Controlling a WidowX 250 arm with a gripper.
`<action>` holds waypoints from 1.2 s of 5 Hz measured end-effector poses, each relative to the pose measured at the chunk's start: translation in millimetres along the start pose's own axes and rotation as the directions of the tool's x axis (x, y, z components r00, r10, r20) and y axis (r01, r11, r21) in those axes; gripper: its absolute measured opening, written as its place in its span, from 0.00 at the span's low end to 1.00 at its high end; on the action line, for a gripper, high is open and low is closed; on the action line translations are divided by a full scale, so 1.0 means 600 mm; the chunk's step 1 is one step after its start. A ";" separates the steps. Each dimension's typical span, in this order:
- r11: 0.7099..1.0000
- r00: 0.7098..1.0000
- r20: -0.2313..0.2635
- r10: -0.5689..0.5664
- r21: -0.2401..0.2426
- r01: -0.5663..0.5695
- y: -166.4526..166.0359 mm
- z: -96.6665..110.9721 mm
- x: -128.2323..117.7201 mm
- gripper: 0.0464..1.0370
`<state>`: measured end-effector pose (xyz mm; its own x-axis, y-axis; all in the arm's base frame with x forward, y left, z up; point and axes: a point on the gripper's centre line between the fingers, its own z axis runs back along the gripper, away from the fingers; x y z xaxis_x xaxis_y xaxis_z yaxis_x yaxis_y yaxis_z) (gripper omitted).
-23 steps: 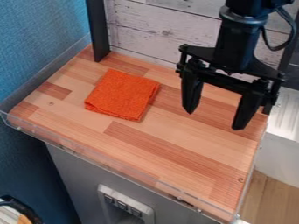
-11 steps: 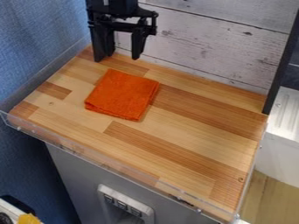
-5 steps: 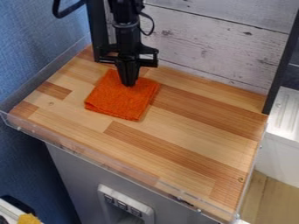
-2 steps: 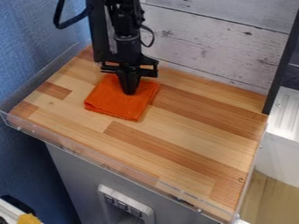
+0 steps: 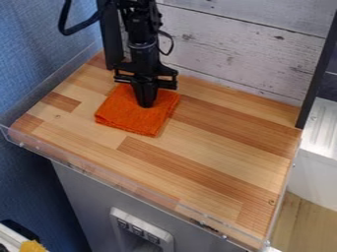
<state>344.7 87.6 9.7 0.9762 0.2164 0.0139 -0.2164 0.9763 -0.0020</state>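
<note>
Cloth, squarish, askew on tabletop, under tool

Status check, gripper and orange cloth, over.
Gripper closed, fingertips down at the orange cloth. Cloth folded, lying flat on the wooden surface. Nothing seen blocking; grip on cloth unclear.

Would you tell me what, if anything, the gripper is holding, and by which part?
The gripper has its fingers together at the orange cloth, right of its middle; whether it pinches a fold there cannot be told.
</note>
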 end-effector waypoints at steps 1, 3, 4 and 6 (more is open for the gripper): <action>0.999 0.998 -0.006 -0.055 0.001 0.055 0.000 -0.001 -0.014 0.01; 0.992 0.992 0.003 -0.128 0.002 0.128 0.000 -0.003 -0.028 0.01; 0.985 0.986 -0.001 -0.170 0.006 0.170 -0.005 -0.004 -0.037 0.01; 0.978 0.978 -0.009 -0.209 0.004 0.209 -0.008 -0.004 -0.049 0.01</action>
<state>316.7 76.8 6.8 1.0000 0.0077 0.0052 -0.0078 1.0000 0.0048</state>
